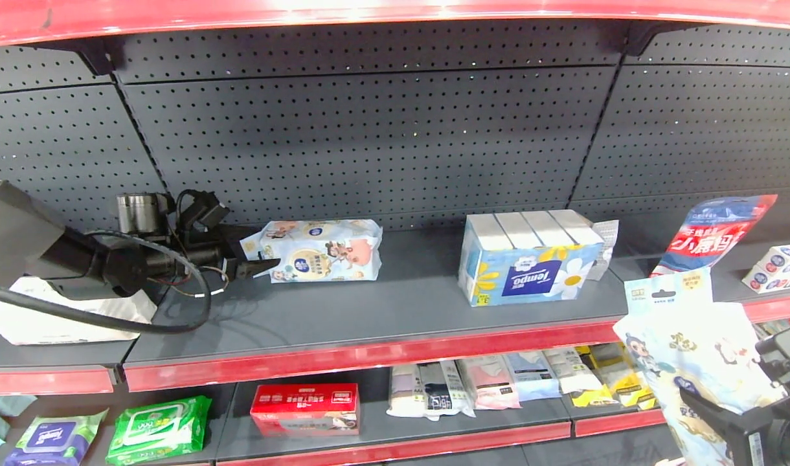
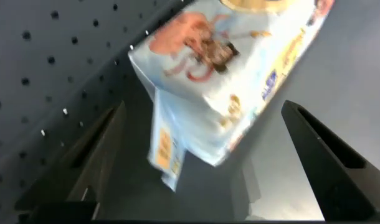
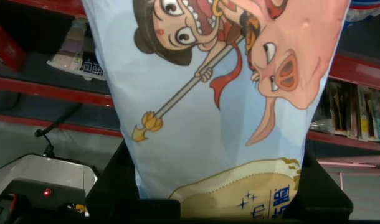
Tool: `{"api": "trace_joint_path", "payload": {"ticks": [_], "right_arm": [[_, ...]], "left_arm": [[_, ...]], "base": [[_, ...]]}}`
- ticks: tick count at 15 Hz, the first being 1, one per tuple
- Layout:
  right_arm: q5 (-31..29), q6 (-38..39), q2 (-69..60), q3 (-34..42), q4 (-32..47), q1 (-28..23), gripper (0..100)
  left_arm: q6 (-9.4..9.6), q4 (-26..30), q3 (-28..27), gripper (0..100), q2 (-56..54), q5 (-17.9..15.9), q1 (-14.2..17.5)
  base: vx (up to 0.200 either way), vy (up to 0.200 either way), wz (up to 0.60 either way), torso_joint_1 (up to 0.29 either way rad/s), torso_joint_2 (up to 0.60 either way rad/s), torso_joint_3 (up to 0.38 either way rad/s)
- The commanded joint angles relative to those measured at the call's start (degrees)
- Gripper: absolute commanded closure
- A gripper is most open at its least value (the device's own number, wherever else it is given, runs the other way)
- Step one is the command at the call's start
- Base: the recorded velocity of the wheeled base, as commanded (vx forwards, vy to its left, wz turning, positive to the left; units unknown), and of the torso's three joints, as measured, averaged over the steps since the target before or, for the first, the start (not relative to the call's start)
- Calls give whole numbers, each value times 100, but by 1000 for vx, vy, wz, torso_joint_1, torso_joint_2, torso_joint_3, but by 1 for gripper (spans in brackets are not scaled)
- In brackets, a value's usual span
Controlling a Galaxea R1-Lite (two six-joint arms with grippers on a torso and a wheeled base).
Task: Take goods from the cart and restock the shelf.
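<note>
**Head view.** L jaws: spread, tips just beside end of wipes pack (image 1: 312, 251). Pack rests on shelf (image 1: 369, 310), ahead of jaws. R jaws: pinching cartoon pouch (image 1: 696, 362) by its lower end, below shelf level, well apart from L jaws. Tissue multipack (image 1: 531, 259) on shelf, between L and R jaws.

**L wrist view.** Pack ahead of jaws, apparently touching neither finger.

**R wrist view.** Pouch upright, clamped both sides.

**Handling.** Pack not yet gripped. Move L jaws straight on over end of pack before closing, no sideways swing, else pack skews. Raise pouch w/o easing grip.
</note>
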Motion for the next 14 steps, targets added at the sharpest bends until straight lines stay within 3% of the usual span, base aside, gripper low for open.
{"api": "trace_joint_path", "payload": {"ticks": [1, 10, 14], "right_arm": [[10, -18, 33, 1, -3, 1, 100], [10, -27, 15, 71, 24, 10, 100], [10, -36, 42, 71, 24, 10, 100]], "left_arm": [[18, 8, -223, 0, 168, 4, 1], [18, 52, -829, 0, 713, -119, -218], [9, 500, -1181, 0, 713, -189, -341]], "base": [[0, 0, 0, 0, 0, 0], [0, 0, 0, 0, 0, 0], [0, 0, 0, 0, 0, 0]]}}
